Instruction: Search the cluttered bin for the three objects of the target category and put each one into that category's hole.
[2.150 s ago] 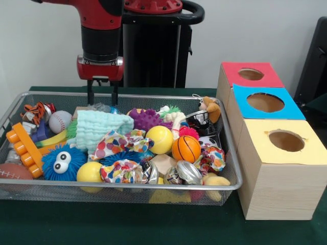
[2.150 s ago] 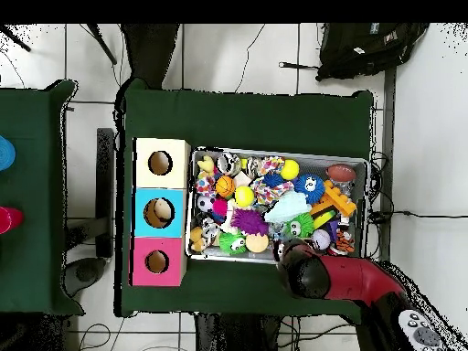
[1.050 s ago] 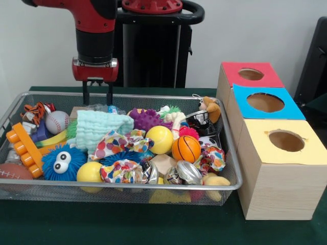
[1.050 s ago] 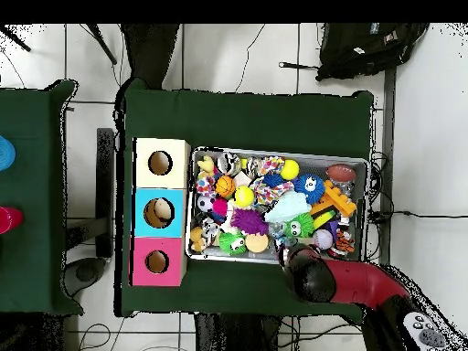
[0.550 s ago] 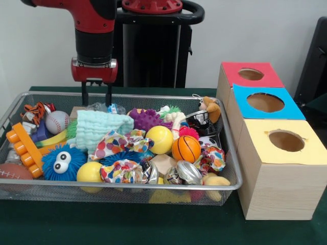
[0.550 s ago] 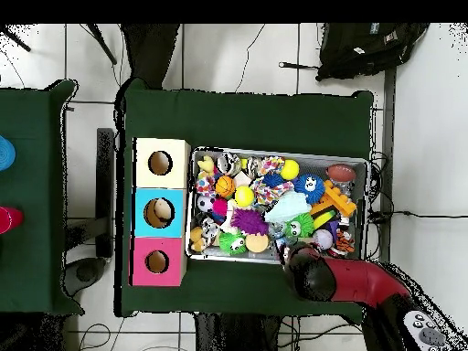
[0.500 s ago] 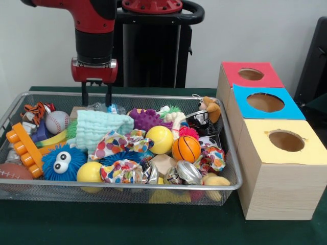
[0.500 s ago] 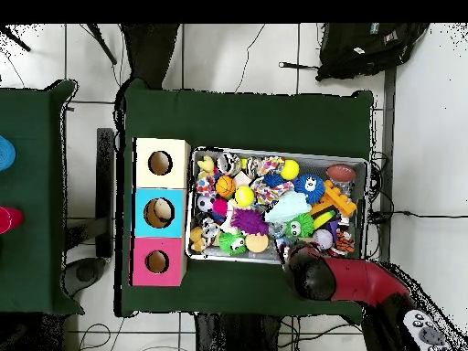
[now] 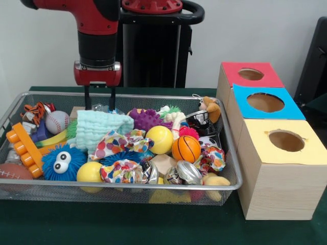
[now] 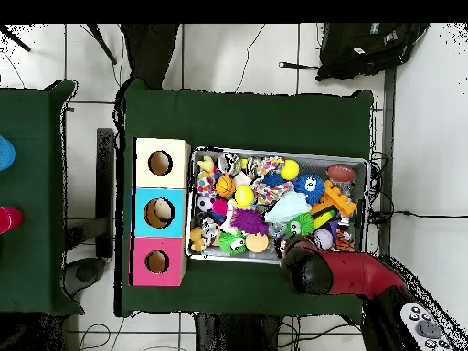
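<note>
While the red and black robot arm [image 9: 97, 30] hangs over the far side of the silver wire mesh bin [image 9: 127, 192], its black two-finger gripper [image 9: 99, 97] points straight down, with its two fingers [image 9: 88, 98] apart and nothing between them. The tips reach down just inside the bin's far rim, close to the pale green knitted cloth [image 9: 99, 128].

The dark green table [image 10: 247, 114] has lots of bare room on the side away from the robot in the overhead view, and a thin strip between the bin and the table's edges. The bin is long from side to side and is packed full, so there is little free room inside it.

Just beside the bin stand three wooden boxes in a row, each with a round hole on top: the yellow-topped box [image 9: 278, 171] nearest the camera, the blue-topped box [image 9: 263, 104] in the middle and the red-topped box [image 9: 249, 75] farthest back. The row runs along the bin's short side.

I cannot tell which toys are the ones to find. The orange plastic block with round pegs [image 9: 23, 148] lies slanted by one short end. The blue spiky ball with big eyes [image 9: 64, 162] faces the camera. The white baseball [image 9: 60, 121], yellow tennis ball [image 9: 159, 139] and small orange basketball [image 9: 186, 148] all sit in the bin.
</note>
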Controlling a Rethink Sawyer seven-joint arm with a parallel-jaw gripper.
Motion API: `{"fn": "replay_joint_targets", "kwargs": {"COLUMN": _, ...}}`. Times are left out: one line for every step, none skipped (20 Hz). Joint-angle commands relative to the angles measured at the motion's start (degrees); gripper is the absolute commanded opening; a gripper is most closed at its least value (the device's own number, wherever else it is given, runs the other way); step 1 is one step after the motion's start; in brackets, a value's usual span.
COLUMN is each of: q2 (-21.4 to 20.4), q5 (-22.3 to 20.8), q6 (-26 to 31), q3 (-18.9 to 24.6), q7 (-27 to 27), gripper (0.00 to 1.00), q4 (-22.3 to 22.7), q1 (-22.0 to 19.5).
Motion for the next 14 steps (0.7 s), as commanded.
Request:
{"fn": "replay_joint_targets", "kwargs": {"q2": 1.43, "q5": -2.73, "q6": -3.80, "q3": 4.68, "q7": 2.36, "gripper": 1.00, "q4": -4.21, "q1": 2.33}}
{"fn": "replay_joint_targets", "kwargs": {"q2": 1.54, "q5": -2.80, "q6": -4.33, "q3": 4.06, "q7": 3.04, "gripper": 1.00, "q4": -4.23, "q1": 3.01}}
{"fn": "replay_joint_targets", "kwargs": {"q2": 1.77, "q5": -2.76, "q6": -5.21, "q3": 2.89, "q7": 4.30, "gripper": 1.00, "q4": -4.37, "q1": 4.43}}
{"fn": "replay_joint_targets", "kwargs": {"q2": 2.00, "q5": -2.81, "q6": -5.81, "q3": 2.19, "q7": 4.93, "gripper": 1.00, "q4": -4.41, "q1": 5.13}}
{"fn": "replay_joint_targets", "kwargs": {"q2": 2.18, "q5": -2.72, "q6": -6.45, "q3": 1.19, "q7": 5.87, "gripper": 1.00, "q4": -4.54, "q1": 6.37}}
{"fn": "replay_joint_targets", "kwargs": {"q2": 2.20, "q5": -2.66, "q6": -6.79, "q3": 0.73, "q7": 6.23, "gripper": 1.00, "q4": -4.44, "q1": 6.87}}
{"fn": "replay_joint_targets", "kwargs": {"q2": 2.18, "q5": -2.49, "q6": -7.09, "q3": 0.10, "q7": 6.65, "gripper": 1.00, "q4": -4.34, "q1": 7.56}}
{"fn": "replay_joint_targets", "kwargs": {"q2": 2.16, "q5": -2.33, "q6": -7.38, "q3": -0.54, "q7": 7.06, "gripper": 1.00, "q4": -4.24, "q1": 8.25}}
{"fn": "replay_joint_targets", "kwargs": {"q2": 1.89, "q5": -2.11, "q6": -7.59, "q3": -1.22, "q7": 7.33, "gripper": 1.00, "q4": -4.03, "q1": 8.92}}
{"fn": "replay_joint_targets", "kwargs": {"q2": 1.80, "q5": -2.02, "q6": -7.65, "q3": -1.52, "q7": 7.30, "gripper": 1.00, "q4": -3.87, "q1": 9.15}}
{"fn": "replay_joint_targets", "kwargs": {"q2": 1.70, "q5": -1.93, "q6": -7.71, "q3": -1.82, "q7": 7.28, "gripper": 1.00, "q4": -3.71, "q1": 9.38}}
{"fn": "replay_joint_targets", "kwargs": {"q2": 1.55, "q5": -1.87, "q6": -7.94, "q3": -2.06, "q7": 7.23, "gripper": 1.00, "q4": -3.36, "q1": 9.51}}
{"fn": "replay_joint_targets", "kwargs": {"q2": 1.30, "q5": -1.87, "q6": -7.58, "q3": -1.99, "q7": 6.70, "gripper": 1.00, "q4": -3.27, "q1": 9.23}}
{"fn": "replay_joint_targets", "kwargs": {"q2": 1.21, "q5": -1.89, "q6": -7.67, "q3": -2.12, "q7": 6.52, "gripper": 1.00, "q4": -3.13, "q1": 9.27}}
